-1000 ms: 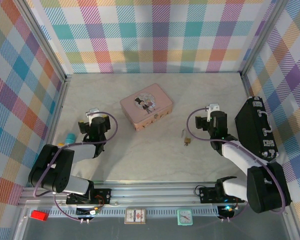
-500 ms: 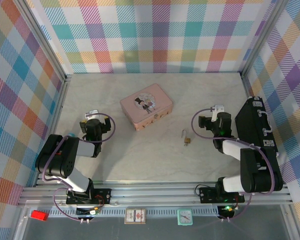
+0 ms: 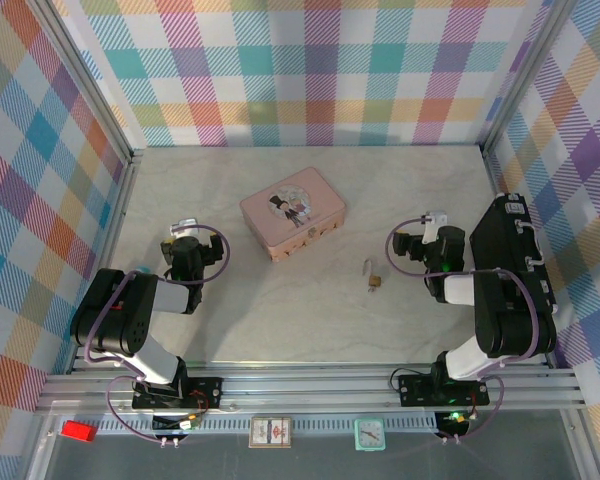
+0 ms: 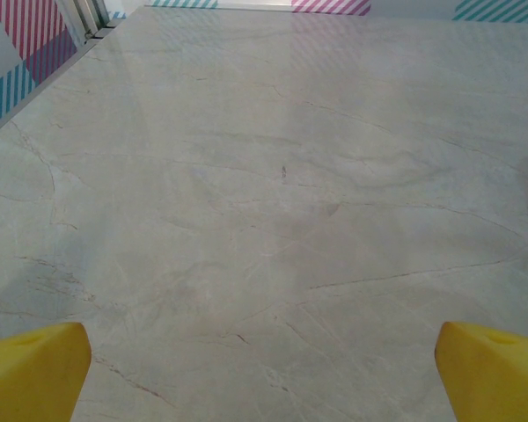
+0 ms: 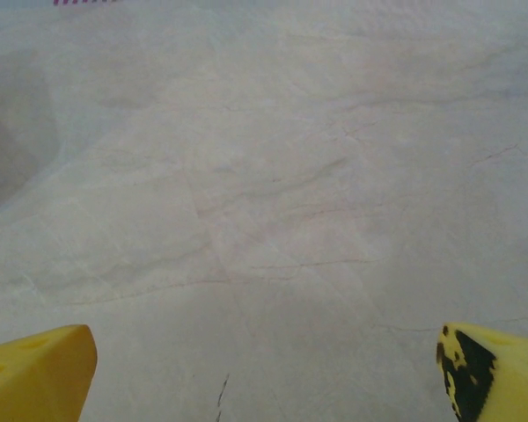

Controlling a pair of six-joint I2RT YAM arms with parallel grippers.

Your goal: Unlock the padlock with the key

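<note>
Left gripper [image 4: 262, 376]: released, yellow fingers spread wide over bare bench [image 3: 280, 325], holding nothing.
Right gripper [image 5: 266, 376]: also released and empty, parked low by the black case [image 3: 515, 255].
Padlock [image 3: 377, 283]: lay on the bench between the arms, nearer the right one, below and to the right of the pink tin [image 3: 293, 212].
Key [image 3: 368, 267]: seemingly the small bit at the lower end of the padlock's gold body; the two were too small to say whether they touched.
Step in hand: probably the first reach, since neither piece had been picked up yet.
How to do it well: take the key by its head so the blade stays free, and pin the padlock body with the other gripper, keyhole facing the key.
Care: both pieces lay flat and looked light, so a low, centred pinch seemed wise; a glancing finger could send them skating.
Risk: the tin's clasp was not the target.
</note>
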